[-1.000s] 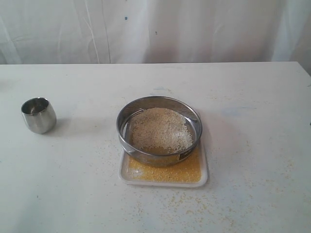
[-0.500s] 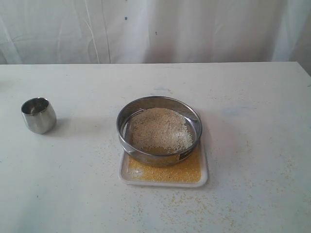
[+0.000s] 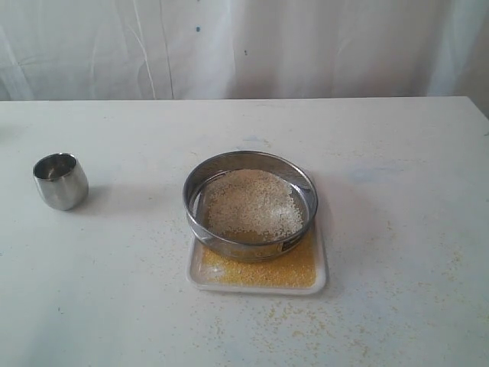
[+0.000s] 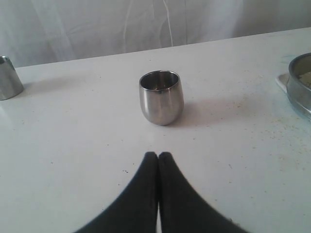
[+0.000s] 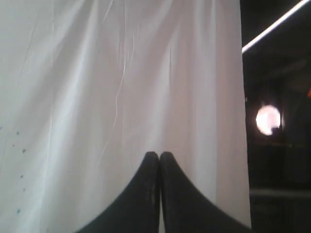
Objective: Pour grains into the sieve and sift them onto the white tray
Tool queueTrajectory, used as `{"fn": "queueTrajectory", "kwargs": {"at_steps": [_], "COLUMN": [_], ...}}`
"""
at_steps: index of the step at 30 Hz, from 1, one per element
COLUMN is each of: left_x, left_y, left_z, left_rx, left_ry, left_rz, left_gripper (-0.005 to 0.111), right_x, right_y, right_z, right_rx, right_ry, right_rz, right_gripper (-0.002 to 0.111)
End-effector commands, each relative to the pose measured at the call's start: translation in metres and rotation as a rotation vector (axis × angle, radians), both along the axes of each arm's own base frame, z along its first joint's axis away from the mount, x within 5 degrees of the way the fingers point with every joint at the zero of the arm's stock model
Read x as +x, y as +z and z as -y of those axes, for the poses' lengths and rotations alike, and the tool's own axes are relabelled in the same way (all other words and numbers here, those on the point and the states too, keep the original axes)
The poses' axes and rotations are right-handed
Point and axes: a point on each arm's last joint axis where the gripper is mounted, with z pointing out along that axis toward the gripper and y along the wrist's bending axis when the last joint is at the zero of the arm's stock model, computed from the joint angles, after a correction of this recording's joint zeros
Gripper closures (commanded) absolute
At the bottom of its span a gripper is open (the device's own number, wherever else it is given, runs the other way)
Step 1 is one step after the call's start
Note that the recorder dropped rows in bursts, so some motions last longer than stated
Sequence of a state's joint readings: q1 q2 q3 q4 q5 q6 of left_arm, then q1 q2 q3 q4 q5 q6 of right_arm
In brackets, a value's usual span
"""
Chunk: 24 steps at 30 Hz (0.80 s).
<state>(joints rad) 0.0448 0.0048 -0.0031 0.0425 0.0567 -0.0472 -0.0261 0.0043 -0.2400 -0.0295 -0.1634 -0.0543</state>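
Observation:
The sieve (image 3: 200, 231), a wide steel ring, rests on the white tray (image 3: 323, 278) in the middle of the table. Pale beige coarse grains (image 3: 252, 202) lie heaped on its mesh, and fine yellow grains (image 3: 263, 271) cover the tray under it. Neither gripper shows in the exterior view. My left gripper (image 4: 158, 156) is shut and empty, well above the table, a short way from a small steel cup (image 4: 161, 97). The sieve's edge (image 4: 301, 85) shows at that view's border. My right gripper (image 5: 159, 155) is shut and empty, facing a white curtain.
The small rounded steel cup (image 3: 60, 181) stands alone at the table's left. Another steel vessel (image 4: 8, 77) shows partly in the left wrist view. Stray yellow grains (image 3: 306, 325) are scattered on the table around the tray. A white curtain (image 3: 244, 46) hangs behind the table.

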Motion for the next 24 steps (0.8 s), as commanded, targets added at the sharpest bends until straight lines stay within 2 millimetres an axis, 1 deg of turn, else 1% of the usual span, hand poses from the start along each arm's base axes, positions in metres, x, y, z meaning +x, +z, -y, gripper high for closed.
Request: {"fn": "queueTrajectory", "kwargs": {"at_steps": [1,2,4,5,6,7,8,9,24], "left_x": [0.0,0.0,0.0,0.0,0.0,0.0,0.0,0.0,0.0], "left_y": [0.0,0.0,0.0,-0.001,0.0,0.0,0.0,0.0,0.0], "left_z": [0.0,0.0,0.0,0.0,0.0,0.0,0.0,0.0,0.0], "left_rx": [-0.007,-0.007,-0.007,-0.007,-0.007,-0.007,-0.007,-0.007,-0.007], "left_ry": [0.0,0.0,0.002,0.002,0.002,0.002,0.002,0.002,0.002], "left_rz": [0.006,0.006,0.008,0.004,0.007,0.007,0.007,0.007,0.005], "left_gripper": [0.107,0.107,0.107,0.107,0.107,0.107,0.107,0.107,0.107], "right_x": [0.015,0.022,0.027,0.027,0.026,0.024,0.024,0.024,0.024], "right_y": [-0.055,-0.071,-0.093,-0.1,-0.114,-0.123,-0.125,-0.123,-0.123], "right_z": [0.005,0.004,0.002,0.003,0.004,0.006,0.008,0.008,0.007], "right_rx": [0.05,0.077,0.079,0.056,-0.008,-0.047,-0.081,-0.087,-0.076], "right_ry": [-0.031,-0.016,-0.01,-0.027,-0.07,-0.099,-0.119,-0.121,-0.117], "right_rz": [0.033,-0.155,-0.396,-0.484,-0.642,-0.738,-0.763,-0.748,-0.739], "right_gripper": [0.108,0.108,0.108,0.108,0.108,0.108,0.108,0.108,0.108]}}
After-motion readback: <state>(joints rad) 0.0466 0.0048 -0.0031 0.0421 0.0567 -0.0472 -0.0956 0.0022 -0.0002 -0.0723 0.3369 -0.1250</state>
